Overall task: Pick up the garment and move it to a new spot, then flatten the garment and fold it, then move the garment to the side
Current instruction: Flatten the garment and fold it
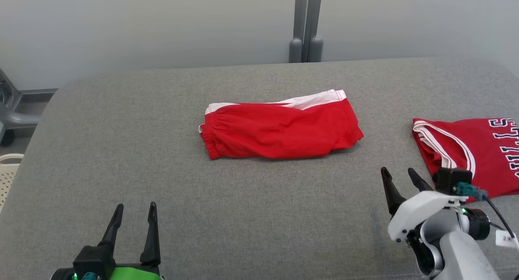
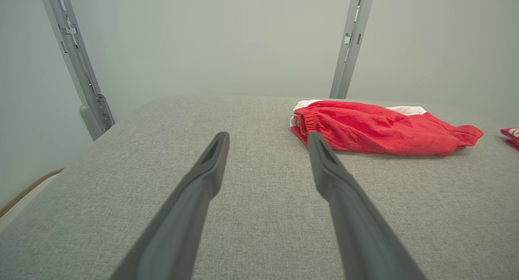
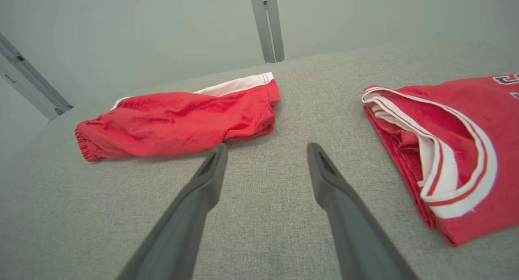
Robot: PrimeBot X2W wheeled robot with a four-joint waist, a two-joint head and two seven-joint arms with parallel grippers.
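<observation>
- Left gripper [image 1: 136, 207] sits low at the near left, dark fingers [image 2: 194, 199] spread wide, nothing between them but grey cloth.
- Right gripper [image 1: 397, 172] at the near right, fingers parted as well and empty, poised over the table just beside the jersey's striped edge.
- Out ahead, the red shorts [image 1: 279, 130] lie mid-table on the padded grey table [image 1: 243, 215]. They're folded into a long bundle, elastic waistband to the left and white trim along the far edge, clear of both grippers.
- Over at the right edge, a folded red jersey [image 1: 470, 150] with white trim and dark lettering lies apart from the shorts.
- Behind it all, a grey post [image 1: 306, 24] stands against the pale wall.
</observation>
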